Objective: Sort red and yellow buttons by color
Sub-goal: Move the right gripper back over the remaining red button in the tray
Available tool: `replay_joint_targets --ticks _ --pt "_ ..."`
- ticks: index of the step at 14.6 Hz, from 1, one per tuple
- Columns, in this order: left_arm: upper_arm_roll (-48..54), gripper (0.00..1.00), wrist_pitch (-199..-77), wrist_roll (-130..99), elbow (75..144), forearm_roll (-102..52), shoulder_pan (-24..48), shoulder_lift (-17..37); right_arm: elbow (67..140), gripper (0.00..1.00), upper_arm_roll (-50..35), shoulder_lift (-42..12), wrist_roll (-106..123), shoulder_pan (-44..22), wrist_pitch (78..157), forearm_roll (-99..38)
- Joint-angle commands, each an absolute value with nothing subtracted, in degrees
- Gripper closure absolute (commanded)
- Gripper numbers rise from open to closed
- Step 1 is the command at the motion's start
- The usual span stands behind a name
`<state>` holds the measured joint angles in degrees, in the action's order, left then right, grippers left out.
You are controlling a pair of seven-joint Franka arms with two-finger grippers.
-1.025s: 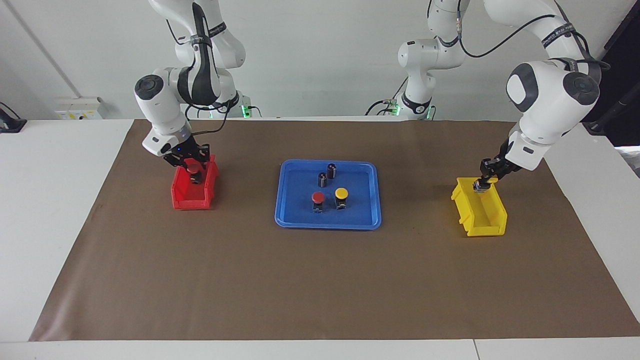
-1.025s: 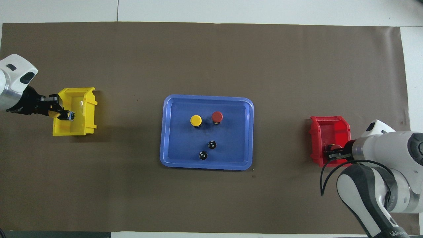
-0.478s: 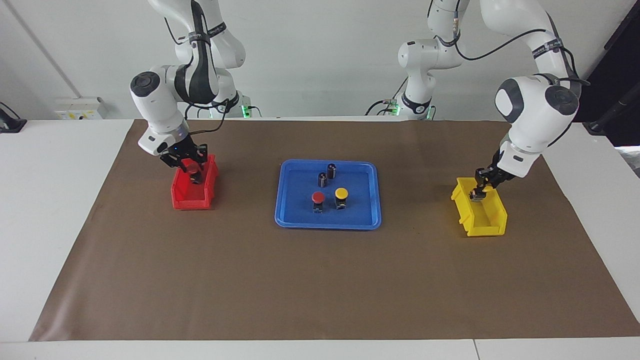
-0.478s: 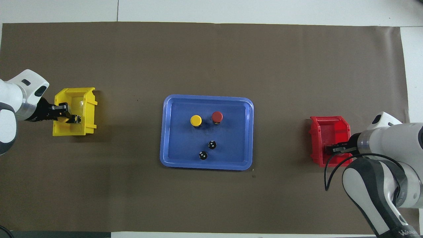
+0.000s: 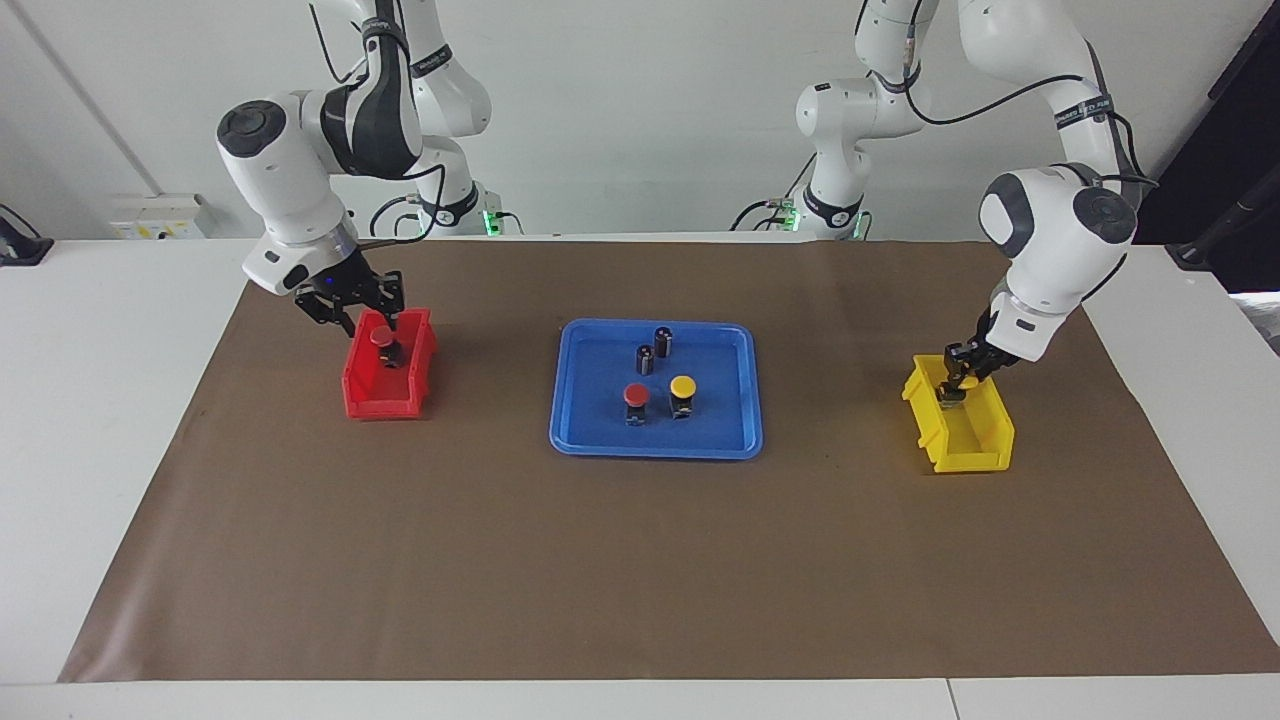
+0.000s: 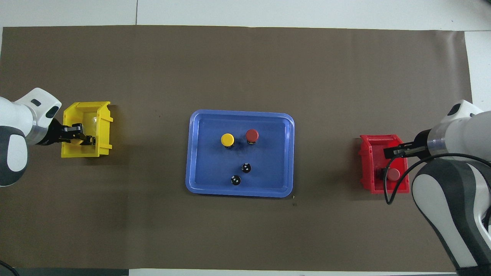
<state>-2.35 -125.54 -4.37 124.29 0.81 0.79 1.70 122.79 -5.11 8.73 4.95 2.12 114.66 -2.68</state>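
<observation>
A red button [image 5: 636, 396] [image 6: 252, 135] and a yellow button [image 5: 683, 386] [image 6: 227, 139] stand side by side in the blue tray [image 5: 600, 445] [image 6: 195, 153]. Another red button [image 5: 382, 340] [image 6: 393, 174] sits in the red bin [image 5: 385, 405] [image 6: 368, 161] at the right arm's end. My right gripper [image 5: 370, 318] [image 6: 387, 152] hangs open just above it, holding nothing. At the left arm's end, my left gripper [image 5: 958, 385] [image 6: 85, 138] is down inside the yellow bin [image 5: 975, 455] [image 6: 86, 111], shut on a yellow button [image 6: 92, 140].
Two dark grey cylinders [image 5: 645, 358] [image 5: 663, 340] stand in the tray, nearer to the robots than the two buttons. A brown mat covers the table from bin to bin.
My right gripper let go of the red button, which now rests in the red bin, and rose off it. My left gripper came down into the yellow bin with its yellow button.
</observation>
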Motion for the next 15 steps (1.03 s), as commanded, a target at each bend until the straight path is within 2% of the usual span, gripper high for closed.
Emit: replay_joint_targets --ticks 1,4,5,7,8,11,15 --pt "-2.02 0.91 -127.71 -3.26 127.09 1.85 0.09 0.44 106.32 0.35 -5.89 -1.37 -5.68 -3.84 108.31 -3.16" --pt "-2.02 0.88 -127.27 -2.55 127.79 1.85 0.09 0.09 87.76 0.31 -5.98 -14.29 -22.62 -13.15 105.29 -2.11" --pt "-2.02 0.74 -127.44 -2.55 127.79 1.85 0.09 0.17 85.71 0.31 -5.89 -16.94 -26.16 -15.62 106.60 -1.67" --pt "-2.11 0.18 -127.27 -2.29 127.01 1.85 0.09 0.44 85.34 0.31 -5.89 -20.72 -32.57 -20.72 110.45 0.69" --pt "-2.11 0.00 -127.00 -2.37 126.13 1.85 0.61 0.61 85.95 0.31 -5.98 -22.31 -34.87 -21.96 113.52 1.31" --pt "-2.02 0.00 -122.46 -2.29 121.40 4.37 0.79 2.19 86.48 0.32 -5.89 -26.19 -38.04 -25.39 116.70 2.81" --pt "-1.67 0.00 -112.53 0.09 112.52 8.96 1.84 2.82 91.48 0.32 -5.98 -25.84 -38.85 -25.75 121.02 3.16"
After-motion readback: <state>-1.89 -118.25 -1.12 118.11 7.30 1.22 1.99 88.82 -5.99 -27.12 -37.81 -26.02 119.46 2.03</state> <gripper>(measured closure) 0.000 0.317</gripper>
